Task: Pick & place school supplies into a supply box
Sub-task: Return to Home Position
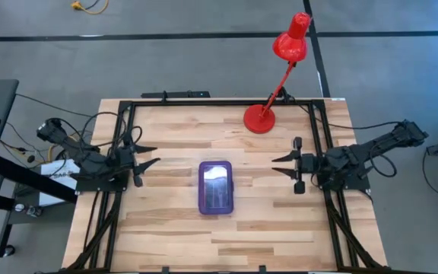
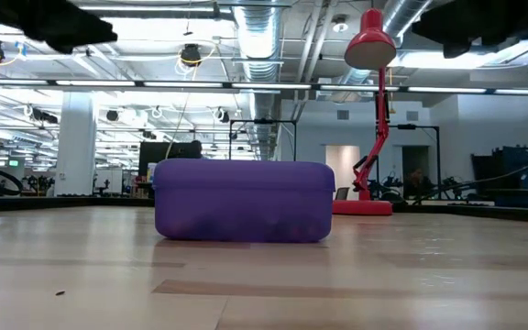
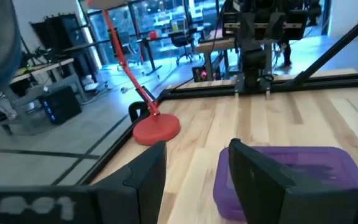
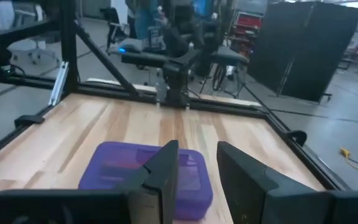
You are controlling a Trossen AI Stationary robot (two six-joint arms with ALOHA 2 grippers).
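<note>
Currently, the left arm sits at the left edge of the bench [image 1: 173,129], folded low over the frame rail. The left end effector [image 1: 152,154] points toward the bench centre. Its fingers are spread apart and grip nothing; in the left wrist view the same end effector [image 3: 194,180] shows bare wood through the gap between them. It is well apart from the supply box [image 1: 216,188].

The supply box lies flat near the centre of the bench, between the two arms, with its long side running front to back. The lid is down on the body. In the low view the box [image 2: 243,200] rests level on the wood, with nothing touching it. Dark shapes show faintly through the translucent purple lid [image 4: 135,174]; what they are cannot be determined.

A red desk lamp [image 1: 260,119] stands on its round base near the rear edge of the bench, behind and to the right of the box and clear of it. Its stem leans away beyond the rear rail.

The right arm sits at the right edge of the bench, mirroring the left. The right end effector [image 1: 278,165] points toward the centre, fingers parted and holding nothing. The right wrist view confirms the gap [image 4: 197,180]. It is also well apart from the box.
</note>
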